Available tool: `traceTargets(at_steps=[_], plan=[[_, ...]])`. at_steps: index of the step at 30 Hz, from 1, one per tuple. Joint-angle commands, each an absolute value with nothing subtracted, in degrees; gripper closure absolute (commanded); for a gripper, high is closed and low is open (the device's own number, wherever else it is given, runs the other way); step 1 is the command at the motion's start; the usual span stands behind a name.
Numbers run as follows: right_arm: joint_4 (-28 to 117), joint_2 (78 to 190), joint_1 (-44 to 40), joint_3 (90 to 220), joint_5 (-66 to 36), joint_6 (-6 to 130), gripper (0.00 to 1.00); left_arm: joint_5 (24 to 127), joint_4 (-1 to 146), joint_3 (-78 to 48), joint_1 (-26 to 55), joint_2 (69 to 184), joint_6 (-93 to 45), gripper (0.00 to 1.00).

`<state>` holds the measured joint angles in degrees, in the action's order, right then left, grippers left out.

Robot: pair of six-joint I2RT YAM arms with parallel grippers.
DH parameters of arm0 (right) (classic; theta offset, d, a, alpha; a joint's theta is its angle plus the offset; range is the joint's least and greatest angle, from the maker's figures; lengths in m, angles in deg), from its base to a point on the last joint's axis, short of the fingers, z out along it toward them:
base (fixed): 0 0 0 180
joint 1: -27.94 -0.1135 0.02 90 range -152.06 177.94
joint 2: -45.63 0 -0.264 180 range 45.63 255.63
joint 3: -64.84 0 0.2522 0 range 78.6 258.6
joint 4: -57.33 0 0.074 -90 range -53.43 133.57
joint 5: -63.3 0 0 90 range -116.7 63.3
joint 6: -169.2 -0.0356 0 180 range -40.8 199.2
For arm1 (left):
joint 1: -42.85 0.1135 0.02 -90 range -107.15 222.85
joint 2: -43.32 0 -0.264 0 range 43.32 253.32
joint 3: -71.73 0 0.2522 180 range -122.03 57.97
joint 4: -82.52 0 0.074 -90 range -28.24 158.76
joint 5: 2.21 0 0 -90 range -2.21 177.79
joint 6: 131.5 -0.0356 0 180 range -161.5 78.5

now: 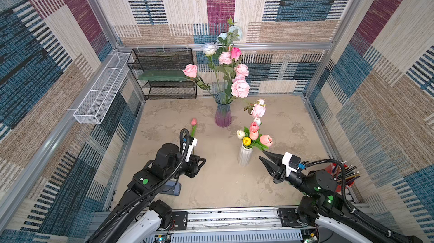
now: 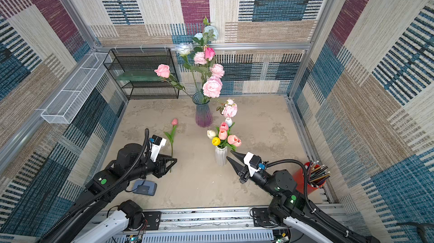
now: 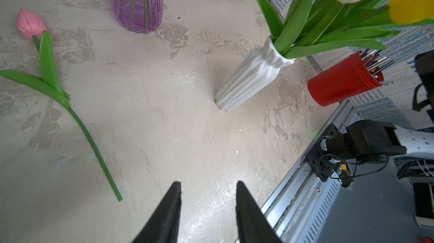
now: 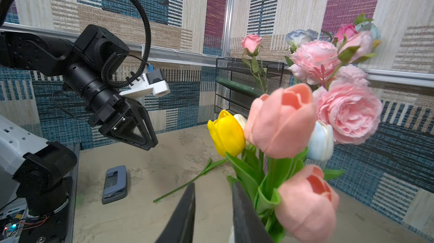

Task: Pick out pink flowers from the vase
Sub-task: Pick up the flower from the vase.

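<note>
Grippers, both spread and empty: left gripper (image 3: 208, 183) near pink tulip (image 3: 30, 22) lying on table (image 3: 164, 124); right gripper (image 4: 213, 185) beside pink tulips (image 4: 281, 119) in white vase (image 1: 245, 157).

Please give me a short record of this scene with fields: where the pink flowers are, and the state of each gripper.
loose pink tulip: lies flat on the table
pink tulips: in the white vase
pink roses: in the purple glass vase
left gripper: open, empty, close to the loose tulip's stem end, not touching
right gripper: open, empty, beside the white vase
</note>
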<state>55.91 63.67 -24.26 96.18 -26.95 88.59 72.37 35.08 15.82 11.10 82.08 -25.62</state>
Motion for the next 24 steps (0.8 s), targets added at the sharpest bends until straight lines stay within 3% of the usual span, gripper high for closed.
traceTargets(at_steps=[1,8,24], plan=[[61.5,65.3,-25.7,96.2,-35.6,91.4,0.70,71.3,36.5,16.0,11.1,81.7,-26.6,0.59],[62.2,69.3,-25.8,97.2,-41.6,89.5,0.71,71.8,36.7,16.1,11.1,81.0,-26.8,0.59],[64.3,77.8,-24.9,101.0,-44.6,86.2,0.75,72.3,36.5,16.2,11.2,80.2,-26.7,0.59]])
